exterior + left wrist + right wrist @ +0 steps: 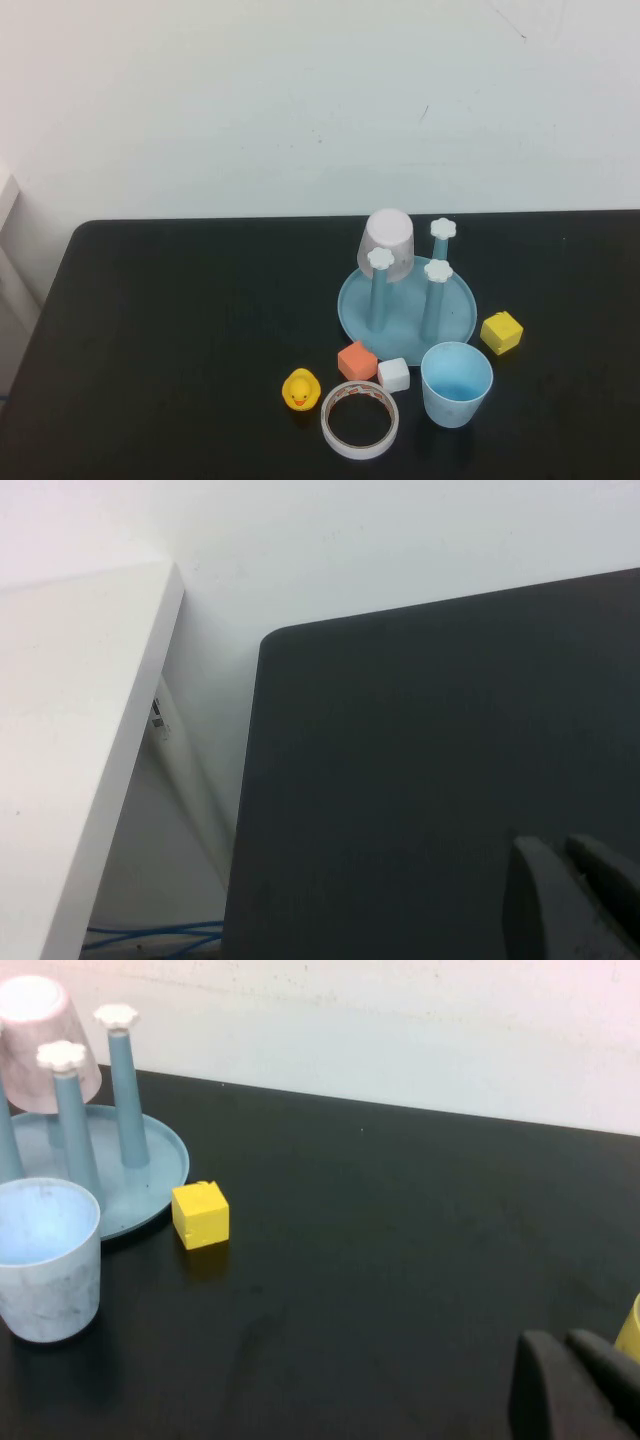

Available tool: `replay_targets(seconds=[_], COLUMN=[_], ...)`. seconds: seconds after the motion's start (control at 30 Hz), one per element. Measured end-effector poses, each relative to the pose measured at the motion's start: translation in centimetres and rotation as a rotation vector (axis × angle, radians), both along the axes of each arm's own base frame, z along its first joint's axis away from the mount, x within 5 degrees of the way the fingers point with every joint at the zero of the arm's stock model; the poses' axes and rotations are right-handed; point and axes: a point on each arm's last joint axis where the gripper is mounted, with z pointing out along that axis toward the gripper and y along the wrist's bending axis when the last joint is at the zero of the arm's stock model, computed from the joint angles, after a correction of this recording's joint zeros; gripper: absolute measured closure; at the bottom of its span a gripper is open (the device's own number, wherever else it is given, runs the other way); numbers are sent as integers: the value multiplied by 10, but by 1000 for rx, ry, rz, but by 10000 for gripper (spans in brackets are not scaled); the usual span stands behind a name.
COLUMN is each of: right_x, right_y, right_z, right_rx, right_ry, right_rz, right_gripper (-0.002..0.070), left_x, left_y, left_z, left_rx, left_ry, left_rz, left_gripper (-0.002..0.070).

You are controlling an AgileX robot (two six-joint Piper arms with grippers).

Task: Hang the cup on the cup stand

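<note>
The light blue cup (457, 383) stands upright, mouth up, on the black table in front of the cup stand (405, 305), just off its rim. The stand's blue pegs carry white flower caps. A pale pinkish cup (388, 240) hangs upside down on the back left peg. Neither arm shows in the high view. In the right wrist view the cup (45, 1260) and stand (160, 1160) lie well away from my right gripper (565, 1340), which is shut and empty. My left gripper (558, 848) is shut and empty over bare table near a table corner.
A yellow cube (501, 332) sits right of the stand. An orange cube (357, 360), a white cube (394, 375), a yellow duck (300, 389) and a tape roll (360, 419) lie left of the cup. A white shelf (70, 740) flanks the table's left edge.
</note>
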Motion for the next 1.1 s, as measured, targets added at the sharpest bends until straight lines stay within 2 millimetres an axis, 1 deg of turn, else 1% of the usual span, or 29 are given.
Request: replay_targets(seconds=[0.67,0.77,0.87,0.97,1.03,1.1], right_x=[0,0,0,0,0,0], right_y=[0,0,0,1,3,6], right_z=[0,0,0,0,0,0], right_rx=[2,3,12,44,96,194], right_ry=[0,0,0,1,2,5], right_rz=[-1,-1,0,2,6,10], right_gripper=[678,678,678,678,678,678], left_x=[0,0,0,1,1,1], left_y=[0,-1,-3,-6,-9,-11], left_z=[0,0,2,4,7,11], left_rx=[0,-27,-110,-242,-386,-596], left_ry=[0,-3,-18,-26,-40,-51], left_rz=[0,-2,-5,-10,-8,-1], left_gripper=[677,677,678,678,678,678])
